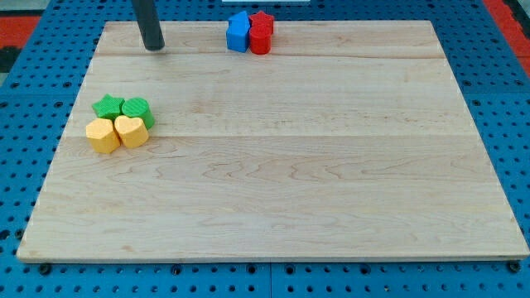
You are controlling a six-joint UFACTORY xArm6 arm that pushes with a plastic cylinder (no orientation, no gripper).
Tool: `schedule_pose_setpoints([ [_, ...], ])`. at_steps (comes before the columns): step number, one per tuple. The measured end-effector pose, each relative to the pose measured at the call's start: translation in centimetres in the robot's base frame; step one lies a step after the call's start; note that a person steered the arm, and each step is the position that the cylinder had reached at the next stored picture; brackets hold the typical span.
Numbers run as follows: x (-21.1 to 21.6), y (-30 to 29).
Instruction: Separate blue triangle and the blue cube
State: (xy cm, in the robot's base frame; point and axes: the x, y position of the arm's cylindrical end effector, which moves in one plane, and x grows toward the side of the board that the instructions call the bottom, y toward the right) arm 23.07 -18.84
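Note:
Blue blocks (238,33) sit at the view's top, a little left of the middle, pressed together so that they read as one blue mass; I cannot tell the triangle from the cube. They touch two red blocks (261,33) on their right side. My tip (154,48) rests on the board at the view's top left, well to the left of the blue blocks and apart from every block.
At the view's left stands a tight cluster: a green star (108,106), another green block (137,110), a yellow block (103,136) and a yellow heart (131,131). The wooden board (290,182) lies on a blue perforated base.

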Motion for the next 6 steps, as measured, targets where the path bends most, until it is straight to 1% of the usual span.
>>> schedule_pose_setpoints([
  [1,-3.7,0.8],
  [2,-3.9,1.5],
  [3,-3.8,3.6],
  [4,-3.8,10.0],
  [5,-2.2,14.8],
  [6,3.5,15.4],
])
